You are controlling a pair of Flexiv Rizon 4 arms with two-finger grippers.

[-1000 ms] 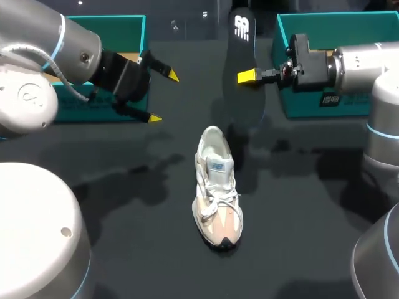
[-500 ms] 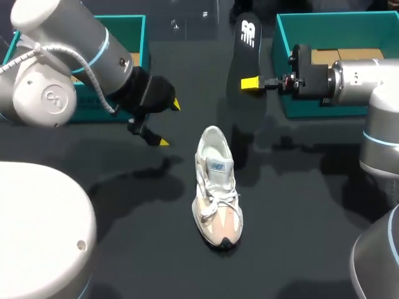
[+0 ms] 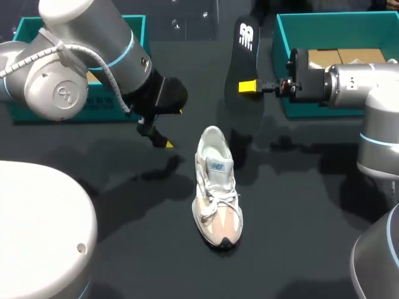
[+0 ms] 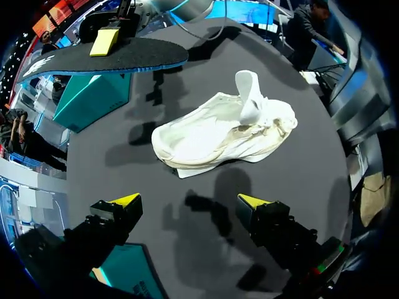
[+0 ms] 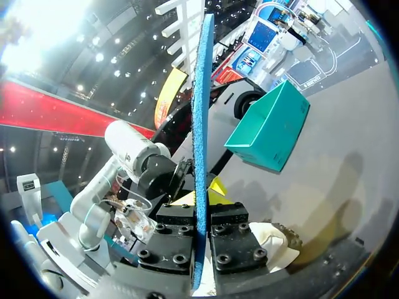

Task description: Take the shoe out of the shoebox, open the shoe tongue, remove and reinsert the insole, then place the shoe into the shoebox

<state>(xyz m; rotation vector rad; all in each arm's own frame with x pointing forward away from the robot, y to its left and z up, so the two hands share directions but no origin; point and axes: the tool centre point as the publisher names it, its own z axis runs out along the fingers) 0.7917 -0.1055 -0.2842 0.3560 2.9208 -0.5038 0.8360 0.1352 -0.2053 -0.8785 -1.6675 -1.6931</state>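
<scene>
Now the left claw [image 4: 190,200], fingers wide, has swung in toward the shoe [image 3: 217,187]; the right claw [image 3: 249,86] grips the insole [image 3: 240,62] aloft, ready for reinsertion.

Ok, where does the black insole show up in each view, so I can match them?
Head view: insole upright over the table, beyond the shoe, held by the right jaws.
Left wrist view: insole in the air beyond the shoe, a yellow tip on it.
Right wrist view: insole edge-on, blue edge showing, clamped between the right jaws.
Shared landmark: the white shoe; in the right wrist view part of it shows just right of the jaws.
</scene>
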